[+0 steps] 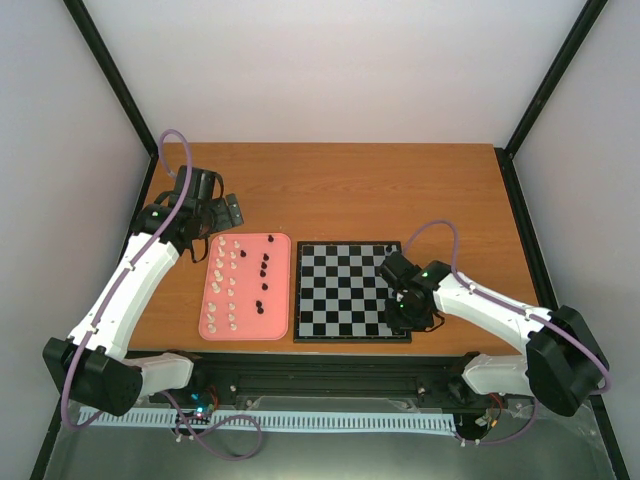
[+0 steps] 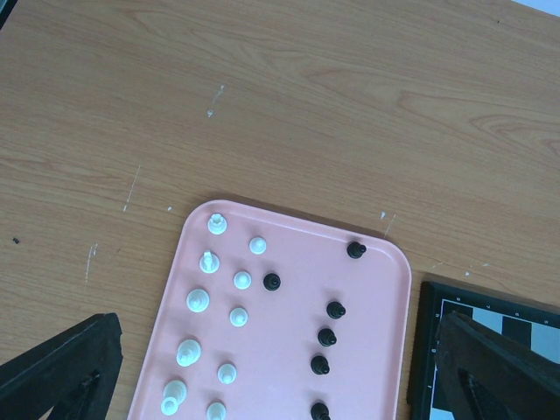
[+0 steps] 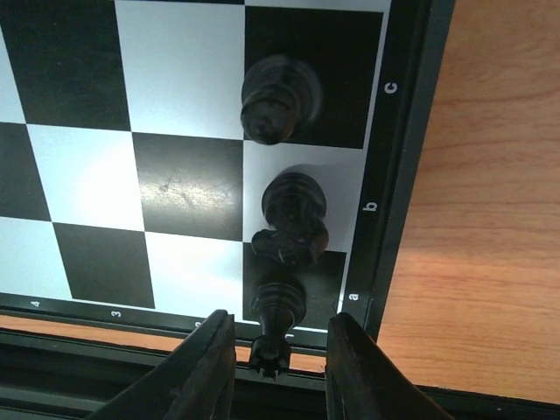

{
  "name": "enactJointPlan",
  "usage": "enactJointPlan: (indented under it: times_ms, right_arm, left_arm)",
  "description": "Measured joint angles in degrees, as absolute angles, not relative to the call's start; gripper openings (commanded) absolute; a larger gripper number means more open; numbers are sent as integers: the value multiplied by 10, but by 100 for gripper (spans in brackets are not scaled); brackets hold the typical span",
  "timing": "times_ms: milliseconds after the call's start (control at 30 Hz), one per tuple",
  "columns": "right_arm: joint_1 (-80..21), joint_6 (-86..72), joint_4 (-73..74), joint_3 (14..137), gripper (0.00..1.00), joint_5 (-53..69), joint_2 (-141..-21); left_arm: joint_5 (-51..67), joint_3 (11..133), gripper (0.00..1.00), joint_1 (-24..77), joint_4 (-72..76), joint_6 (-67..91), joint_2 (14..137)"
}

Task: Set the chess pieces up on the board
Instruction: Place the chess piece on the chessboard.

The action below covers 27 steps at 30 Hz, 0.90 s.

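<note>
The checkered board (image 1: 340,290) lies right of centre. Its near right corner (image 3: 184,61) holds three black chess pieces in the edge column: a rook (image 3: 278,302) on the corner square, a knight (image 3: 293,219) behind it and a bishop (image 3: 276,96) beyond. My right gripper (image 3: 280,328) (image 1: 398,312) is open. Its fingers (image 3: 206,367) stand on either side of the rook with a gap on both sides. My left gripper (image 2: 280,350) (image 1: 212,212) hangs wide open above the far end of the pink tray (image 2: 289,332). The tray holds several white pieces (image 2: 199,300) and black pieces (image 2: 327,336).
The pink tray (image 1: 278,312) lies just left of the board, on the wooden table (image 1: 400,190). Black frame posts (image 1: 120,90) and white walls bound the table at the back and sides. The board's dark rim (image 3: 402,175) runs close to the table's near edge.
</note>
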<state>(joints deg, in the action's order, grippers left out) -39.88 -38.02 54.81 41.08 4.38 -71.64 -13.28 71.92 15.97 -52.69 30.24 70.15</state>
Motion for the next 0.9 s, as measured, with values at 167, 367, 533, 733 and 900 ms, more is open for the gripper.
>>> enactJointPlan:
  times_ms: [167,367,533,733,900]
  right_arm:
    - [-399,-384,551,411,35,35,-716]
    - [-399,-384,557,411,35,30,-716]
    - [-399,-384,557,411,34,28,-717]
    - [-399,-375,558,422,43,28,-715]
    - [-399,-359,581,468,48,24,-713]
  left_arm:
    - [-133,719,100,160,-527,302,701]
    - [-134,719,100,160,-527,302,701]
    - [-135,717,100,160,-527,302,701]
    - [-135,716,100,160,-527,302,700]
    - [-136,716,100,160,-527,302,699]
